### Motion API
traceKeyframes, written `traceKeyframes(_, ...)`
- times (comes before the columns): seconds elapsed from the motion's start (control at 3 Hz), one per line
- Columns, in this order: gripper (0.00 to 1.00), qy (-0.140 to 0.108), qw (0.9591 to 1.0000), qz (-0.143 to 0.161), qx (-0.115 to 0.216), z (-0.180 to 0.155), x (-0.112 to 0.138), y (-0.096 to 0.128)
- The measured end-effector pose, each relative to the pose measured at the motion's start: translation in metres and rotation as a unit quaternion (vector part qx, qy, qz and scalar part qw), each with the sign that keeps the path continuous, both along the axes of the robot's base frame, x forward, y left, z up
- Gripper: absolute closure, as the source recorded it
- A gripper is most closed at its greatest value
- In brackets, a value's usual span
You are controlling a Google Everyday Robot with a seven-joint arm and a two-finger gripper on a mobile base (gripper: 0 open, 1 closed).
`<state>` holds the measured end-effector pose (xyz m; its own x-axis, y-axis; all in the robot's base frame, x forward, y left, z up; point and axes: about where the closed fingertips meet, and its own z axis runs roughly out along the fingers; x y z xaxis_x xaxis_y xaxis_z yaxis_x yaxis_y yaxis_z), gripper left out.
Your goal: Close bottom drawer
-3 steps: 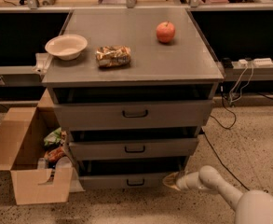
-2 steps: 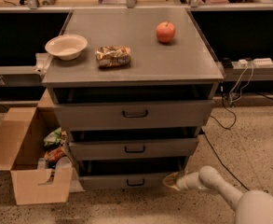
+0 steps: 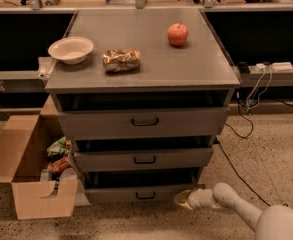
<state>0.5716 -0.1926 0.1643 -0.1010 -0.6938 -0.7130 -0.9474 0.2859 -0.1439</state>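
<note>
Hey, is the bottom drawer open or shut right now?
Apparently ajar: the bottom drawer shows a dark gap above its front, with the hand at the front's right end.

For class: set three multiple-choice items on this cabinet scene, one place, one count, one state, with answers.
1. Things on the cabinet top: A two; B three; C five.
2. The cardboard box is: A open; B taped shut; C flattened.
3. The gripper is: A on the cabinet top; B low by the bottom drawer front's right end; C in the cardboard box.
Answers: 1B, bowl, snack bag, apple; 2A, flaps spread; 3B, it sits at that end.
</note>
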Motion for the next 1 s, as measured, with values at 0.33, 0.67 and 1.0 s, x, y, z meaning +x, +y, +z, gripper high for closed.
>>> traceKeyframes(0.33, 1.0, 0.0, 0.9996, -0.028, 0.002, -0.001, 0.002, -0.001)
traceKeyframes(0.67, 1.0, -0.002, 0.9973, -0.073, 0.008, -0.002, 0.018, -0.009)
traceKeyframes(1.0, 1.0, 0.003, 0.9935, -0.111, 0.025, -0.005, 0.03, -0.016)
